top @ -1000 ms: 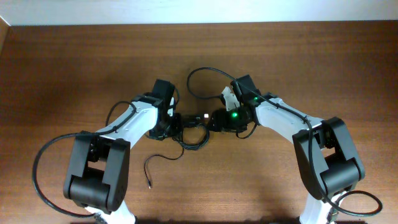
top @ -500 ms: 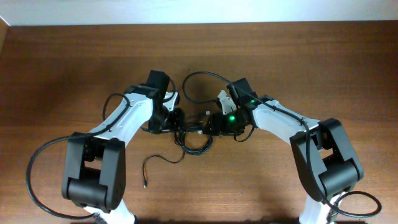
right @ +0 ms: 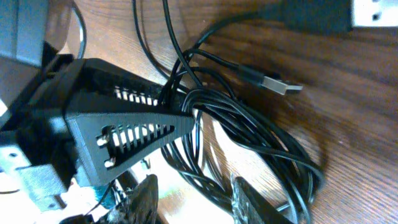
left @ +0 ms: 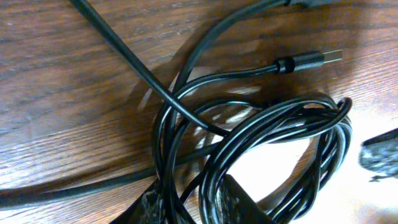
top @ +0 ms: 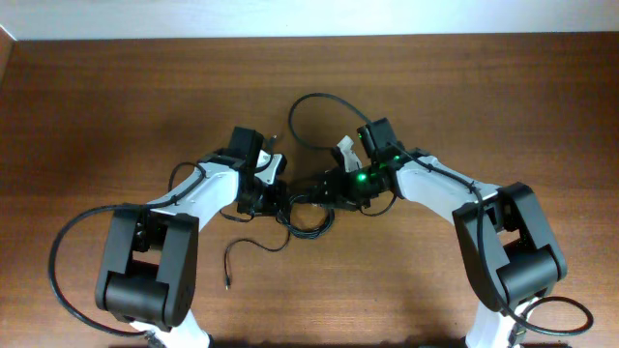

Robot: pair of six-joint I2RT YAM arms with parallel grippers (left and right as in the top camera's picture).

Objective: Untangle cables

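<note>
Between the two arms at the middle of the wooden table lie the cables, bunched in a small dark coil. The right arm's own wire rises in a wide loop toward the far edge. One strand of the coil trails toward the near left and ends in a small plug. The left gripper and the right gripper crowd the coil from either side, but from overhead most of its ring shows between them. The knotting cannot be read there. Seen from the right wrist, the left gripper's slotted fingers narrow to a wedge whose tips are closing on strands at the coil's edge, still apart around them. The right gripper's own fingers show only as blurred dark stubs at the bottom edge. They stand apart with several strands running between them, and it cannot be made out whether they press on any. A slim metal-tipped plug lies flat on the wood just beside the coil. A bigger dark plug is cut off by the top edge of the right wrist view. Thick base wire curls beside the left arm's base, well apart from the coil.
</note>
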